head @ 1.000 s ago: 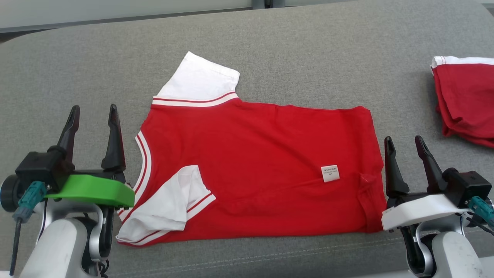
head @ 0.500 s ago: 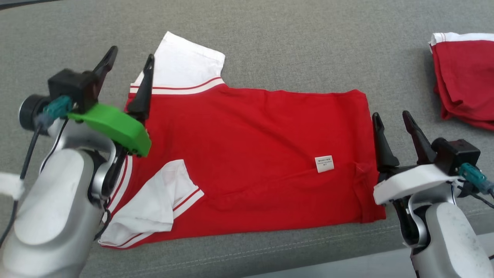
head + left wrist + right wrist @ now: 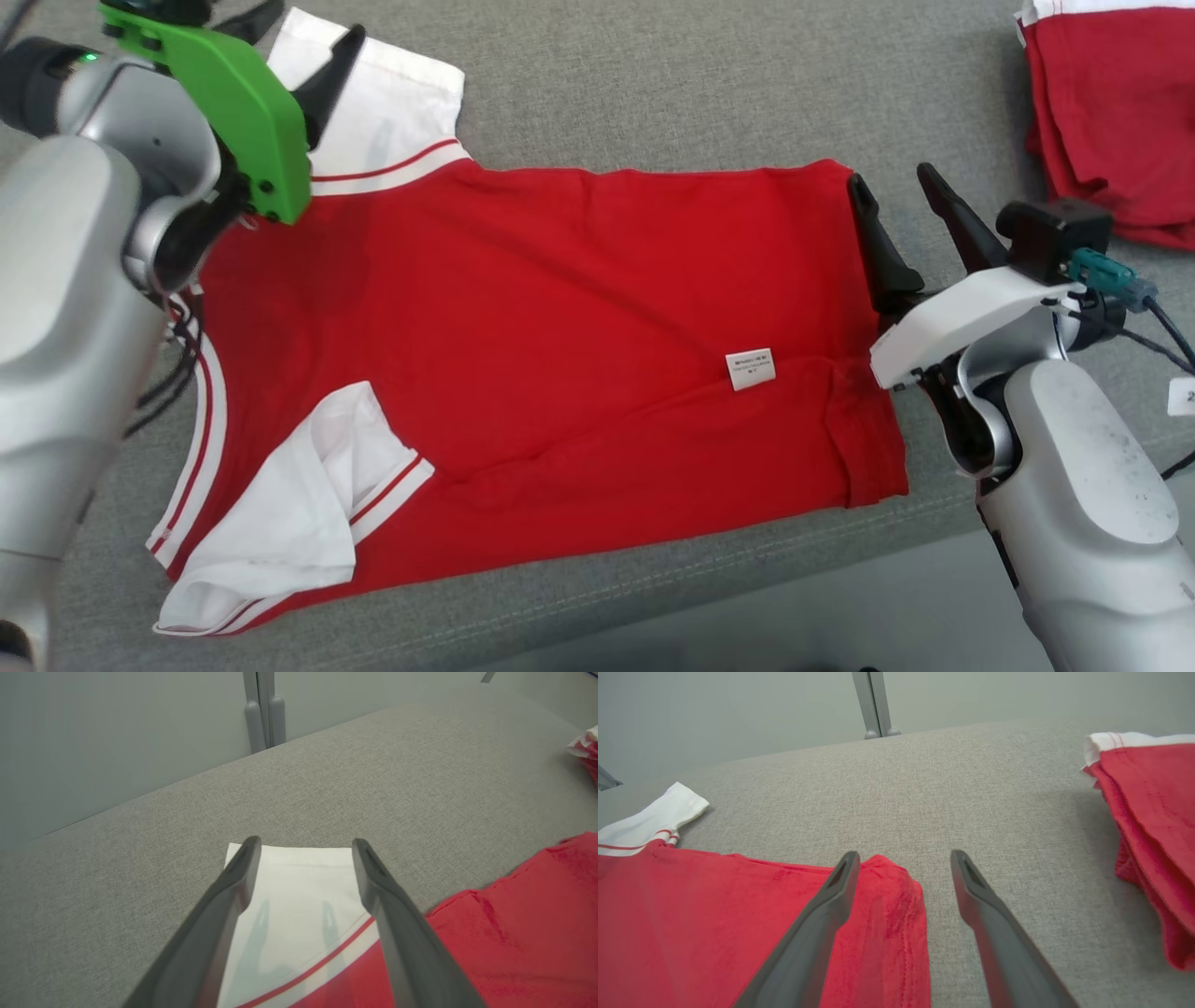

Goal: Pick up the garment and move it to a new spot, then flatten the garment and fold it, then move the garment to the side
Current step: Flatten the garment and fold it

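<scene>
Across the middle of the grey woven fabric surface lies the red shirt with white striped sleeves, spread flat. At 11 o'clock the left gripper hovers spread and empty over its far sleeve; at 3 o'clock the right gripper gapes empty at its hem.

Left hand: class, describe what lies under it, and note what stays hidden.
Under the open left hand lies the white sleeve of the garment, flat on the grey cushion. The fingers cover strips of the sleeve, so those parts cannot be seen.
</scene>
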